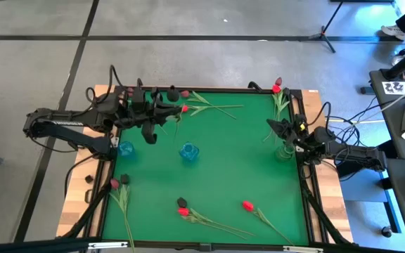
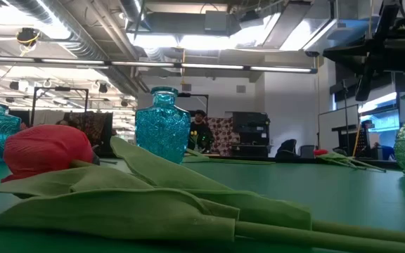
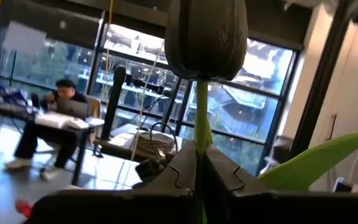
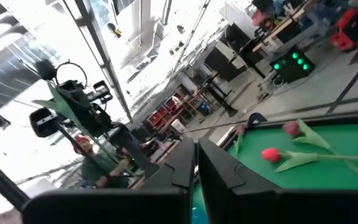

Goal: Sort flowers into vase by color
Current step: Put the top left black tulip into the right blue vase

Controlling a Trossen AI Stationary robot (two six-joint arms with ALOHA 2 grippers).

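Note:
My left gripper is over the table's far left part, shut on a near-black tulip whose head stands above the fingers. My right gripper is shut and empty at the right edge, beside a green glass vase. Two blue vases stand on the green mat. Other flowers lie flat on the mat. There is a red one at the far edge and a pair in the far right corner. More lie along the near side. My left gripper pinches the dark tulip's green stem between its two fingers, a short way below the head. The fingers reach out about level from the table's left side. The head stands upright above them, a leaf sticks out sideways, and the lower stem is hidden behind the fingers.
A raised dark frame borders the mat. The low view shows a red tulip with broad leaves lying close in front, and the middle blue vase behind it. People sit in the room beyond the table.

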